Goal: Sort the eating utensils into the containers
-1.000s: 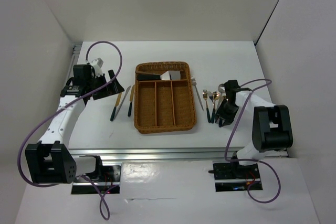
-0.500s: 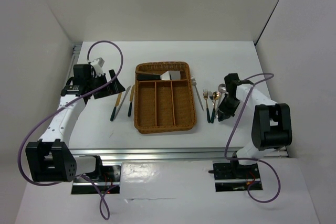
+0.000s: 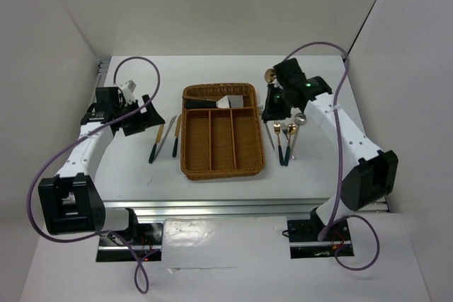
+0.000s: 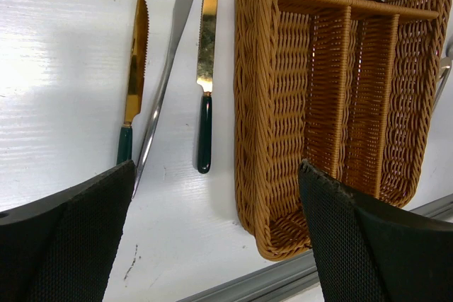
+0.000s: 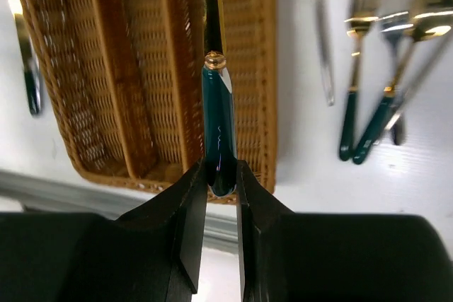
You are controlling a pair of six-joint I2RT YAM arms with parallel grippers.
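Note:
My right gripper (image 3: 273, 109) is shut on the dark green handle of a gold-headed spoon (image 3: 270, 74), held in the air by the right side of the woven tray (image 3: 185, 162). In the right wrist view the spoon (image 5: 218, 122) points away from my right gripper (image 5: 221, 182) and lines up over the tray's right long slot (image 5: 244, 68). My left gripper (image 3: 151, 115) hangs open left of the tray, above three knives (image 3: 167, 138). The left wrist view shows a gold knife (image 4: 134, 61), a silver knife (image 4: 168, 61) and another gold knife (image 4: 207, 54) beyond the open left gripper (image 4: 216, 245).
A wide silver server (image 3: 227, 102) lies in the tray's crosswise slot. On the table right of the tray lie a silver fork (image 5: 320, 33), a gold fork (image 5: 354, 83) and a gold spoon (image 5: 400, 79), with more pieces beside them. A metal rail (image 3: 233, 207) runs along the near edge.
My right gripper closed on a spoon from the group on the right, lifted it and swung up and left to the tray's right side. The left arm has hardly moved.

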